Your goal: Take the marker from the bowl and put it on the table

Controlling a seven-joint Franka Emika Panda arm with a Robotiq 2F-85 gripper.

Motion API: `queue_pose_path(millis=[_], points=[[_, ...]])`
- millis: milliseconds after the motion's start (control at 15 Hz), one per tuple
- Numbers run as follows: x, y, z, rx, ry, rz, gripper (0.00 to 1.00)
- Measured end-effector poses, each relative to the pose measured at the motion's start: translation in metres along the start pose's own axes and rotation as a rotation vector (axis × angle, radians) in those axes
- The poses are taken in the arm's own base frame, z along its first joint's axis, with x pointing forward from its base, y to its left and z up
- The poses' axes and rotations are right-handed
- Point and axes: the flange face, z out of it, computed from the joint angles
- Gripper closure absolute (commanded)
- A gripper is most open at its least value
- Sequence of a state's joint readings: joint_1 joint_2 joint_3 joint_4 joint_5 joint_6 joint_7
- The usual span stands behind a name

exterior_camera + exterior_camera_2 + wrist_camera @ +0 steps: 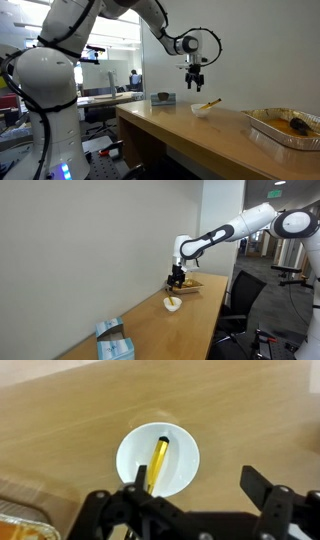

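A small white bowl sits on the wooden table and holds the yellowish marker, which leans over the bowl's near rim with its dark end toward the middle. The bowl also shows in both exterior views, with the marker sticking out to one side. My gripper hangs open and empty above the bowl, offset a little to one side; it shows in both exterior views.
A rectangular silver foil tray with dark food stands further along the table; its corner shows in the wrist view. A blue-and-white box lies near the table's other end. An office chair stands beside the table edge.
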State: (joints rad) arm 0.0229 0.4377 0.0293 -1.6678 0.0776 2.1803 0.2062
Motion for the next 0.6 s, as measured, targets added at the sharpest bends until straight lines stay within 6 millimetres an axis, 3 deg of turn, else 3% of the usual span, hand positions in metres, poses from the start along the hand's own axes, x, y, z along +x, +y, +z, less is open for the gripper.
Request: queue_pose_path(millis=[267,600], points=[[0.027,0.009,0.038,0.031,-0.027,0.048,0.0],[0.041,0.02,0.073,0.035,-0.063,0.082,0.03]])
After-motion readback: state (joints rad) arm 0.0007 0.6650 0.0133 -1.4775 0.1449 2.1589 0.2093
